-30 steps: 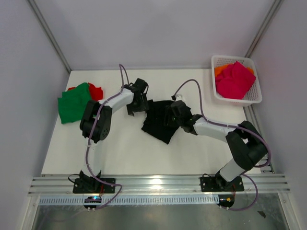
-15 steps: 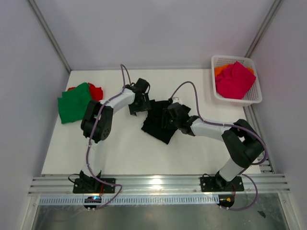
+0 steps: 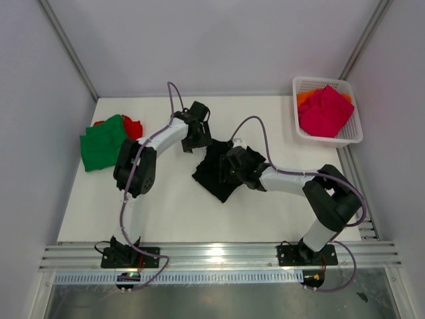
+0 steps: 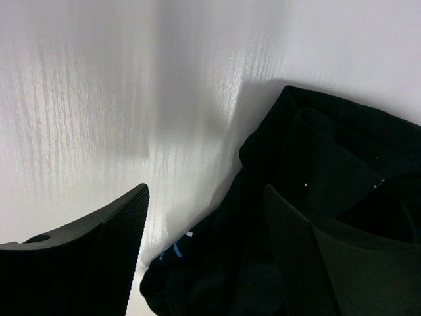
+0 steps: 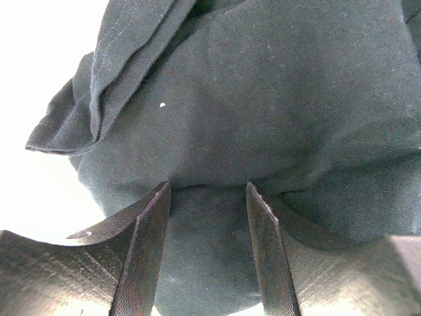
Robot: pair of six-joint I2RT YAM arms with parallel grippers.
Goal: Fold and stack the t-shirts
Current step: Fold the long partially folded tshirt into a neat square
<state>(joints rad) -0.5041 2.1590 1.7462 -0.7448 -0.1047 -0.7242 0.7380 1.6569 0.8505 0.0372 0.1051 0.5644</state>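
Note:
The black t-shirt (image 3: 216,179) lies crumpled in the middle of the table. My right gripper (image 3: 232,166) sits over its right part; in the right wrist view a thick fold of the black t-shirt (image 5: 263,99) fills the gap between the right gripper (image 5: 207,194) fingers, which are half open. My left gripper (image 3: 198,136) hovers at the shirt's upper left edge. It stands open (image 4: 205,197), with the black t-shirt (image 4: 322,164) lying loose under its right finger. A green shirt (image 3: 101,141) and a red one (image 3: 135,126) lie at the far left.
A white lattice basket (image 3: 350,136) at the back right holds a magenta-pink shirt (image 3: 325,109) over an orange one (image 3: 305,98). White walls close in the table on three sides. The arms' cables arc above the black shirt.
My right gripper has moved left with the black shirt's right part, spreading the shirt slightly to the left. My left gripper has shifted slightly up and right along the shirt's top edge.

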